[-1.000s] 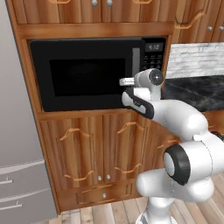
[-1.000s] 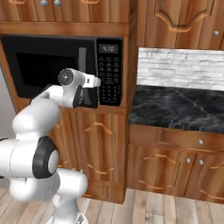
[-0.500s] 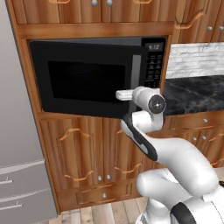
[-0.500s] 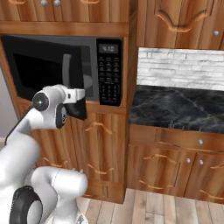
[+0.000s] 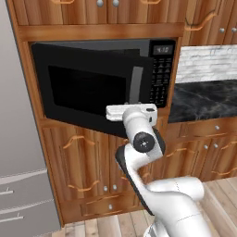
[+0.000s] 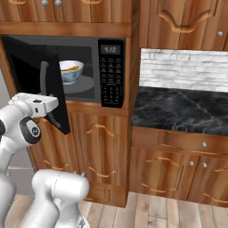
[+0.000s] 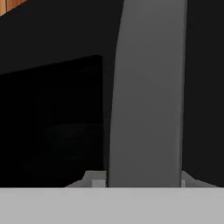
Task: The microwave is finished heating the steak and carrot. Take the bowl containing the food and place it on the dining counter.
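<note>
The black microwave [image 6: 111, 71] is built into wood cabinets, and its door [image 5: 92, 88] stands swung partly out. Inside, on the turntable, sits the blue-patterned white bowl [image 6: 70, 71] with the orange carrot [image 6: 71, 68] lying in it. I cannot make out the steak. My gripper [image 5: 134, 107] is at the door's right edge, shut on the curved grey handle [image 7: 146, 96], which runs up between the fingers in the hand view. From the right, my gripper [image 6: 50, 107] sits low on the handle [image 6: 43, 78]. The dining counter is out of view.
A black marble countertop [image 6: 178, 109] with a white brick backsplash lies right of the microwave, over wood cabinets [image 6: 107, 147]. A grey fridge [image 5: 18, 185] stands at the far left. More wood cabinets hang above.
The microwave door has swung from shut to partly open, pulled outward by my gripper on its handle. The bowl inside has come into sight.
</note>
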You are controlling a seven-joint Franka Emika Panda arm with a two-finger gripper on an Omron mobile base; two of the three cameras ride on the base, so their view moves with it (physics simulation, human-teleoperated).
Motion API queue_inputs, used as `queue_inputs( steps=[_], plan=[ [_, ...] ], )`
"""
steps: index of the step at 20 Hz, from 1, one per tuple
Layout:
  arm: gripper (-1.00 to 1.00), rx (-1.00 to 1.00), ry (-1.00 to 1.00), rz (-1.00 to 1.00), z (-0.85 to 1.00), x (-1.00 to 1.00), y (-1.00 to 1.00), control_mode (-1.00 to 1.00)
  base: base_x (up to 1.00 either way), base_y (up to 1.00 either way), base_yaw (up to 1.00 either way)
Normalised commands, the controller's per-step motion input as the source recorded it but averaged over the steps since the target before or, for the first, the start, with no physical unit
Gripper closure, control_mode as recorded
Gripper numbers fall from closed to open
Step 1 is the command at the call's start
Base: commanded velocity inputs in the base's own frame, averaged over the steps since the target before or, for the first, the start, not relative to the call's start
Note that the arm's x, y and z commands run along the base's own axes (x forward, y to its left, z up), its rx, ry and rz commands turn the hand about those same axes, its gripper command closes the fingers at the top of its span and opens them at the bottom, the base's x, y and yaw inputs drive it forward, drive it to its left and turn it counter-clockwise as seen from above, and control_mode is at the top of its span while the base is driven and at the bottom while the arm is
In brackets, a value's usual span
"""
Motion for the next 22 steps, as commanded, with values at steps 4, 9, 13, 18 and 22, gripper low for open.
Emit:
queue_inputs(
  steps=[4, 9, 13, 18, 22],
  plan=[
    [-1.0, -0.12, -0.11, -0.05, 0.54, -0.87, 1.0, -1.0, 0.0, 0.0, 0.0],
    [-1.0, -0.05, -0.02, 0.07, -0.06, -0.69, 0.3, -1.0, 0.0, 0.0, 0.0],
    [-1.0, -0.02, -0.07, 0.05, 0.03, -1.0, 0.22, -1.0, 0.0, 0.0, 0.0],
    [-1.0, 0.0, -0.04, 0.0, 0.04, -1.0, 0.02, -1.0, 0.0, 0.0, 0.0],
    [-1.0, 0.05, -0.04, 0.05, 0.11, -0.87, -0.6, -1.0, 0.0, 0.0, 0.0]
  ],
)
